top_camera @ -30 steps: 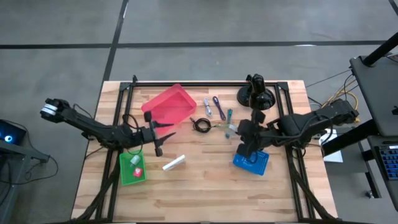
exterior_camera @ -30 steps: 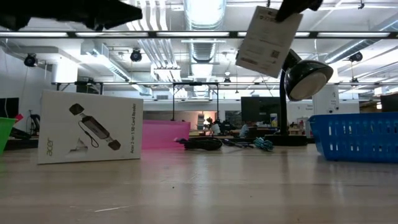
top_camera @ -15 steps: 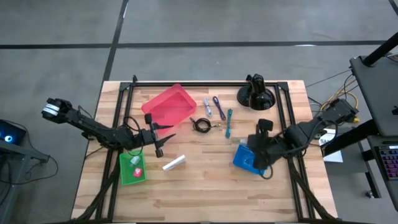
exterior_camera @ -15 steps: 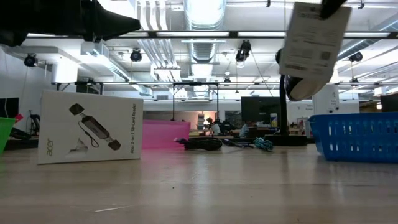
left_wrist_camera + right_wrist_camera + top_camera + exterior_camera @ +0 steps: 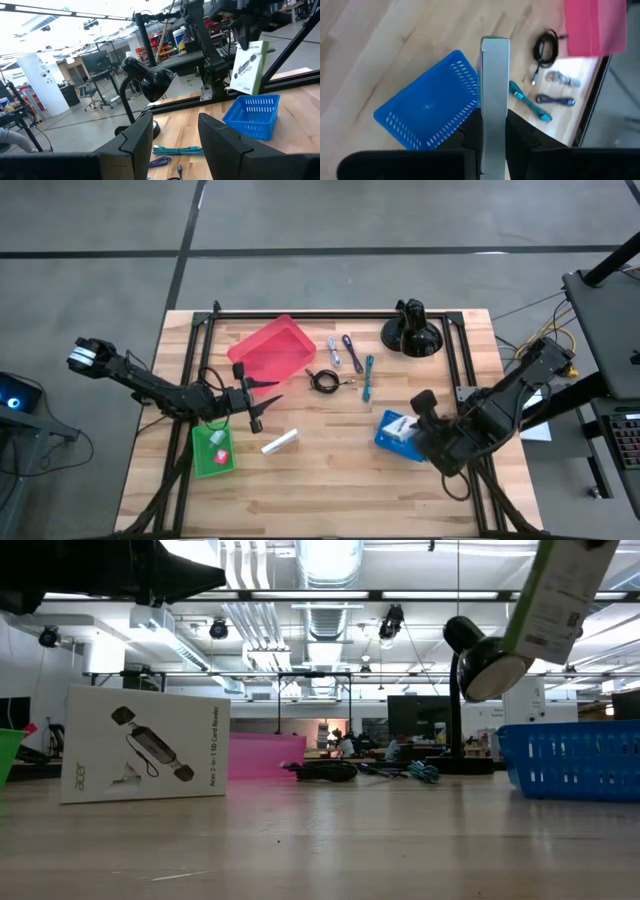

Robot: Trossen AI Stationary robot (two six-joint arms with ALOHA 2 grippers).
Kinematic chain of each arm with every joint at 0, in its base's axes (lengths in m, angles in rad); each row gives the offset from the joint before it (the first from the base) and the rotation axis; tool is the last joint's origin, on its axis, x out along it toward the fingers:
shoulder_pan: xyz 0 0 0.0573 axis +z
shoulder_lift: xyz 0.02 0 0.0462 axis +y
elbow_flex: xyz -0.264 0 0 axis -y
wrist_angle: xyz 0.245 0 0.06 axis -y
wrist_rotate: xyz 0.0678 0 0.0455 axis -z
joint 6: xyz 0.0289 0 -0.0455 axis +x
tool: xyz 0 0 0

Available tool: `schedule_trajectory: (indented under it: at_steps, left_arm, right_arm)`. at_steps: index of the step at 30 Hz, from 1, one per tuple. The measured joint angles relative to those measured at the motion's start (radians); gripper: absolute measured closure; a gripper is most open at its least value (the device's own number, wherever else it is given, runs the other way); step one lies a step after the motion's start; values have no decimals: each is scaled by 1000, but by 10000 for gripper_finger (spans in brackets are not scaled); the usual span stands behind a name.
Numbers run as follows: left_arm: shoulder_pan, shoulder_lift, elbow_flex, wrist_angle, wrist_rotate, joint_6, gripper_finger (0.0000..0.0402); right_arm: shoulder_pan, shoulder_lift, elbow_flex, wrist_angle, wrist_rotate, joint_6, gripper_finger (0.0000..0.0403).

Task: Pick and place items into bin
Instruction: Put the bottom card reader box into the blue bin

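Observation:
My right gripper (image 5: 494,126) is shut on a flat white box with a green end (image 5: 494,75) and hovers over the blue basket (image 5: 427,107), which sits at the table's right near side (image 5: 398,442). The low view shows that box (image 5: 560,595) tilted above the basket (image 5: 575,760). On the table lie a black coiled cable (image 5: 322,381), purple (image 5: 352,350) and teal (image 5: 368,377) bundled cables, and a white stick-like box (image 5: 280,442). My left gripper (image 5: 255,405) is open and waits above the table's left half, near the green bin (image 5: 213,450). My right gripper pinches the white-and-green box between its two fingers, one on each flat face, at the end nearest the wrist (image 5: 494,117). The box sticks out past the fingers, narrow edge toward the wrist camera. It is lifted clear and tilted above the blue basket.
A pink bin (image 5: 275,350) sits at the far left-centre. The black desk lamp (image 5: 411,333) stands at the far edge. A larger white carton (image 5: 145,745) stands on the table in the low view. The green bin holds a red block (image 5: 219,455). Bare wood lies along the near edge.
My right gripper, still shut on the white-and-green box, has swung from beside the teal cable toward the table's near right, ending over the blue basket. The box has travelled with it and tipped further over.

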Motion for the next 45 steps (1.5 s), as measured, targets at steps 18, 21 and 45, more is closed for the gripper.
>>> schedule_trajectory:
  at_steps: [18, 21, 45]
  left_arm:
    - [0, 3, 0, 0, 0, 7, 260]
    - [0, 2, 0, 2, 0, 6, 260]
    - [0, 2, 1, 2, 0, 8, 260]
  right_arm:
    - [-42, -39, -81, 88, -126, -340, 363]
    - [-62, -60, -139, 93, -146, -332, 363]
    - [-140, -213, -399, 328, -196, -526, 360]
